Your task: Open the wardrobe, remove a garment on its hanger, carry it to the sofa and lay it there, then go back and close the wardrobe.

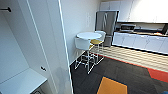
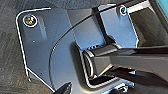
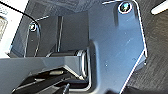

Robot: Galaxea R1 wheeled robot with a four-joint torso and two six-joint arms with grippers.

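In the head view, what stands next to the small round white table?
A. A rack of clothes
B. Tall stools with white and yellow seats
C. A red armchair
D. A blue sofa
B: tall stools on thin metal legs, with white and yellow seats, stand at the round table, between the wall and the steel fridge.

The tall white wardrobe [image 1: 37, 37] runs off the head view's top, left and bottom edges, so there's no seeing its full shape. The black appliance [image 1: 127, 27] on the far kitchen counter is too blurry to identify.
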